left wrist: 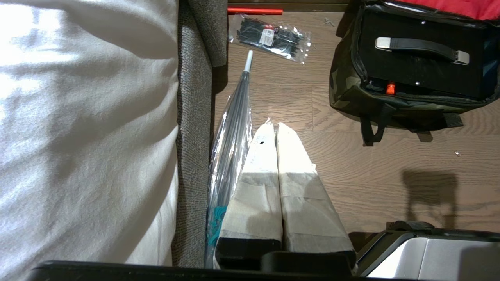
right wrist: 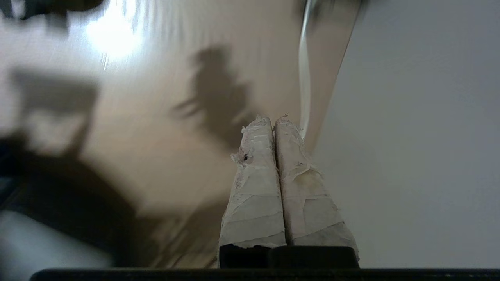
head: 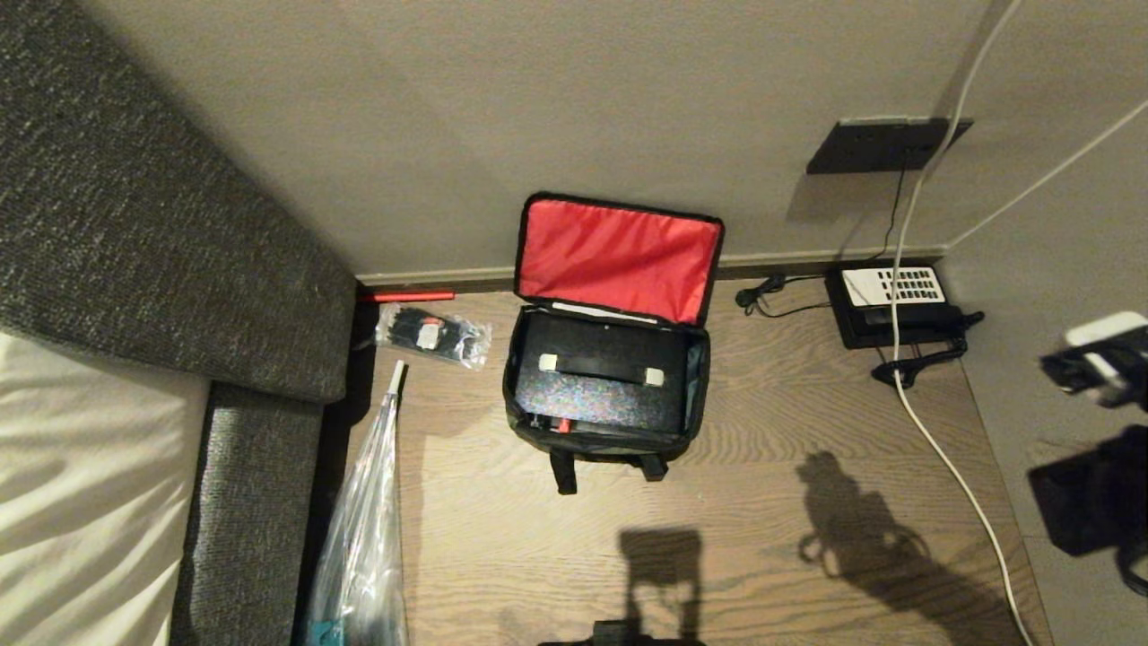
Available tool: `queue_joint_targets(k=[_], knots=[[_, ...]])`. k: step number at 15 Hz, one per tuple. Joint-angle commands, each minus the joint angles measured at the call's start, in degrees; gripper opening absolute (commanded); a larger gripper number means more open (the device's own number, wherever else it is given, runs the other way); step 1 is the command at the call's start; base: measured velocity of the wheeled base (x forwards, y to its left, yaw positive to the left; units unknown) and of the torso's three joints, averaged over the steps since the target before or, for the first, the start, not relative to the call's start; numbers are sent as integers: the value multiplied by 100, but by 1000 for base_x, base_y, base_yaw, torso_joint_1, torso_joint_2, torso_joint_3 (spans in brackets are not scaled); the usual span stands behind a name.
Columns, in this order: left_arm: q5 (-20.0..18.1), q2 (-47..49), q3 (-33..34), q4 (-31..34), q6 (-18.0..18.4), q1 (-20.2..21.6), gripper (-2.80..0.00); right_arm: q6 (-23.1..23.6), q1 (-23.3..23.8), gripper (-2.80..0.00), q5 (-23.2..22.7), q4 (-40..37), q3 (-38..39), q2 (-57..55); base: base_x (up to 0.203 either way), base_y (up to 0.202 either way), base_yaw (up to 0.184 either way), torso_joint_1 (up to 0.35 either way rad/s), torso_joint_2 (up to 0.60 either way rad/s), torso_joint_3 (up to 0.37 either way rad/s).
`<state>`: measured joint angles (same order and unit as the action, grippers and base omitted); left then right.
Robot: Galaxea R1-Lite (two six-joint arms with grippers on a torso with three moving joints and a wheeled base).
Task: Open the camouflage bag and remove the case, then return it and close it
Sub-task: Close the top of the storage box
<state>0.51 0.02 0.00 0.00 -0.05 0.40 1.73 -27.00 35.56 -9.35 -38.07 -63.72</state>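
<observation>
Both taped fingers [right wrist: 275, 121] pairs pressed closed; boxy camouflage bag [head: 603, 440] gapes, flat black case [head: 599, 381] inside.

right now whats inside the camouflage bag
The camouflage bag stands open, red-lined lid up against the wall. The case lies flat in it, black, its strap handle on top, nearly filling the opening. A small red-orange part shows by its front edge. Anything beneath the case is covered.

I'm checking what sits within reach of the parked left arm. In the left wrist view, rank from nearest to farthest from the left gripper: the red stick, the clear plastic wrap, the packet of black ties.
1. Clear plastic wrap: right beside the left gripper, along the sofa.
2. Packet of black ties: farther ahead on the floor.
3. Red stick: farthest, at the baseboard.
</observation>
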Motion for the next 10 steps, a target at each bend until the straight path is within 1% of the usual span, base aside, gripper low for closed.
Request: queue_joint_targets(k=[1,3,5,7,8,10], knots=[[2,-2,9,0,2,4,-280,-566,706,-280,-725,-920,304,1635,0,0,0,0,0,0],[2,-2,9,8,-3,4,-280,-674,1156,-280,-1387,-1052,635,2561,0,0,0,0,0,0],[2,-2,9,8,5,4,-280,-638,1753,-280,-2012,-1082,1066,3476,0,0,0,0,0,0],[2,-2,9,0,-2,4,-280,-525,2218,-280,-2436,-1005,1623,4343,0,0,0,0,0,0],[2,-2,9,0,-4,4,-280,-438,2427,-280,-2669,-916,1963,4600,0,0,0,0,0,0],[2,-2,9,0,-3,4,-280,-192,2604,-280,-2825,-526,2745,5080,0,0,0,0,0,0]])
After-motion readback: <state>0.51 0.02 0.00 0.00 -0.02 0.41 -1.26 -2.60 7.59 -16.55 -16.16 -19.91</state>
